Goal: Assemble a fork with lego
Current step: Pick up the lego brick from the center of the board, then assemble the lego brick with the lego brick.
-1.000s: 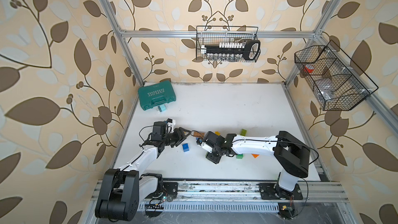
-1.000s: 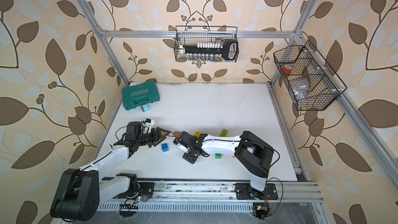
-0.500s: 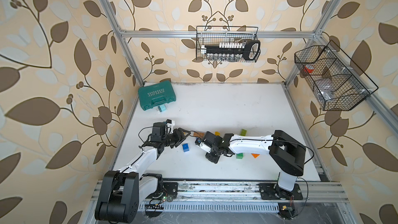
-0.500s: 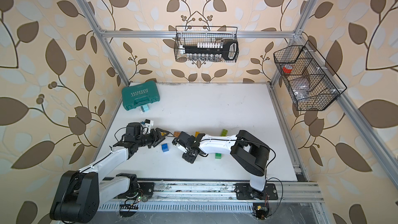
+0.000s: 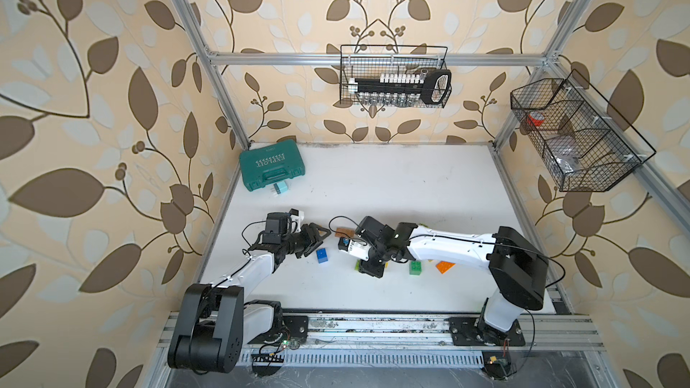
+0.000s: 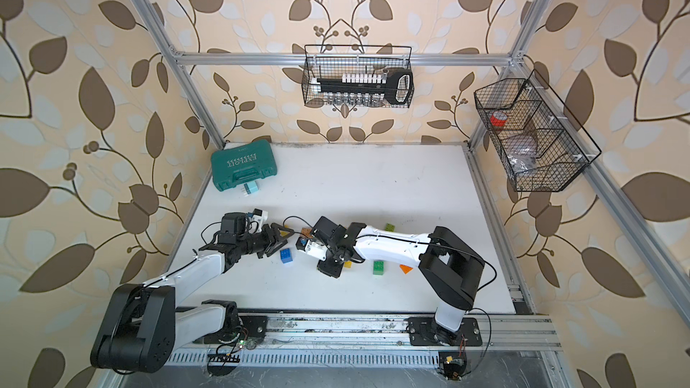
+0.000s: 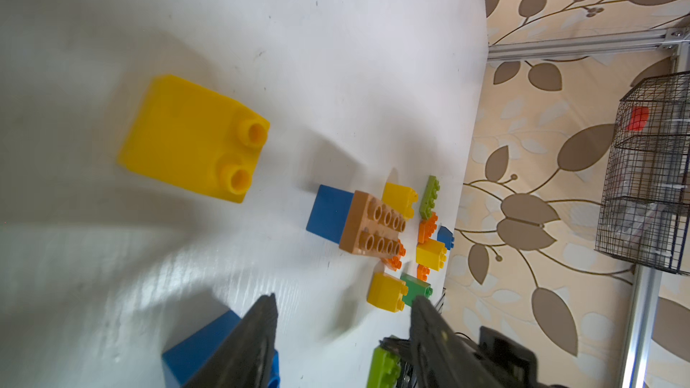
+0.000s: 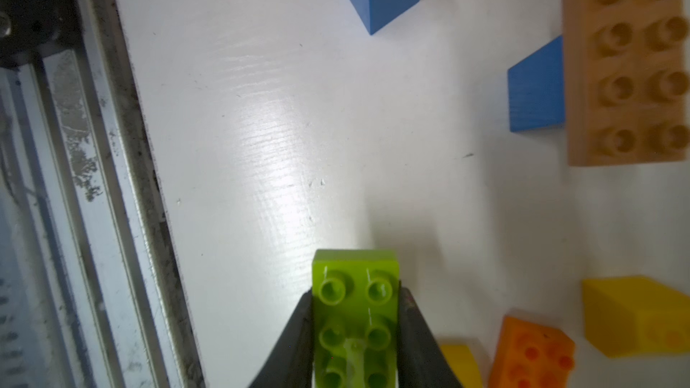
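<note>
Pincer (image 8: 354, 300) clamped on lime brick (image 8: 354, 266), right arm (image 5: 448, 248) stretches low leftward.

Bright even light, glare streak on white table (image 8: 276, 143), soft shadows, blurred wrist close-ups, bowed frame edges.

White-shelled left arm (image 5: 246, 274), white-shelled right arm (image 5: 448, 248), bulky black joints (image 5: 517, 274); black tapered fingers (image 7: 242, 348)
</note>
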Controlling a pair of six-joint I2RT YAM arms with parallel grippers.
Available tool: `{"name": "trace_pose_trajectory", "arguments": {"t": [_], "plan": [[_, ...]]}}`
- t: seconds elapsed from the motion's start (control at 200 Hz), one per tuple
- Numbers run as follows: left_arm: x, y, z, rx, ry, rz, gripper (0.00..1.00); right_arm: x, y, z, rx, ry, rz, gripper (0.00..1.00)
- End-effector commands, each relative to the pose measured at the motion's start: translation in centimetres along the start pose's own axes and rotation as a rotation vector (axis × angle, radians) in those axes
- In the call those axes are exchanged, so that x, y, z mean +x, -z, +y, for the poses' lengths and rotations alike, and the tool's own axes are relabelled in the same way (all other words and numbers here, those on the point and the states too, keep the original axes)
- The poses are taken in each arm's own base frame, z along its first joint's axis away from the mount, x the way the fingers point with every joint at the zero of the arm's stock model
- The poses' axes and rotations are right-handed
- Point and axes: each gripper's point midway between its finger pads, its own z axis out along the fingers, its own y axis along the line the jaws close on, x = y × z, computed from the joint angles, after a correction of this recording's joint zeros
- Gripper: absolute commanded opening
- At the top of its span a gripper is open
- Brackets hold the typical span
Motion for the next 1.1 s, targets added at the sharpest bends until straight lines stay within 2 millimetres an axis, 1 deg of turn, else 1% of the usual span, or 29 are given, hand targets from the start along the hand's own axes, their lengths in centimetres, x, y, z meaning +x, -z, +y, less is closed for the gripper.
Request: {"name": "trace_pose_trajectory", "arguments": {"t": [0.0,0.075,0.2,0.295,0.335,0.35,0.385,0.515,0.625,0.76,0.84,0.99,1.095], "plan": [[-1.2,-0.4,-2.3,0.1,-0.054,0.01,0.58,-1.3,2.6,-1.2,-0.036,0.064,-0.028,0.23],[-1.3,-1.1,-2.8,0.142,-0.06,0.015,0.57,-1.4,3.0,-2.7,-0.032,0.072,-0.02,0.23],[-1.4,-2.4,-3.4,0.158,-0.096,0.039,0.57,-2.3,3.2,-5.6,-0.004,0.07,-0.029,0.23],[-1.5,-3.2,-3.4,0.162,-0.109,0.05,0.55,-3.1,3.0,-6.8,-0.002,0.088,-0.029,0.23],[-1.5,-3.2,-3.7,0.173,-0.12,0.052,0.53,-3.4,2.7,-7.0,-0.009,0.102,-0.026,0.23],[-1.4,-3.6,-3.0,0.16,-0.103,0.064,0.52,-3.6,2.6,-7.0,-0.011,0.109,-0.025,0.23],[-1.3,-3.9,-2.9,0.162,-0.104,0.069,0.51,-4.0,2.4,-7.2,-0.011,0.115,-0.028,0.23],[-0.9,-4.7,-2.9,0.181,-0.118,0.091,0.5,-5.3,1.5,-7.6,-0.038,0.126,-0.036,0.23],[-0.7,-5.4,-2.2,0.173,-0.106,0.107,0.48,-5.9,0.8,-7.9,-0.044,0.129,-0.037,0.23],[-0.4,-5.8,-2.1,0.187,-0.1,0.118,0.47,-6.0,-0.1,-8.2,-0.049,0.126,-0.024,0.23],[-0.2,-6.0,-1.6,0.175,-0.088,0.126,0.45,-6.1,-0.6,-8.3,-0.059,0.121,-0.021,0.23],[0.2,-6.0,-1.0,0.162,-0.076,0.126,0.42,-6.2,-1.3,-8.1,-0.076,0.119,-0.009,0.23],[0.2,-5.9,-1.0,0.169,-0.073,0.127,0.41,-6.0,-1.7,-8.4,-0.067,0.108,0.012,0.24]]}}
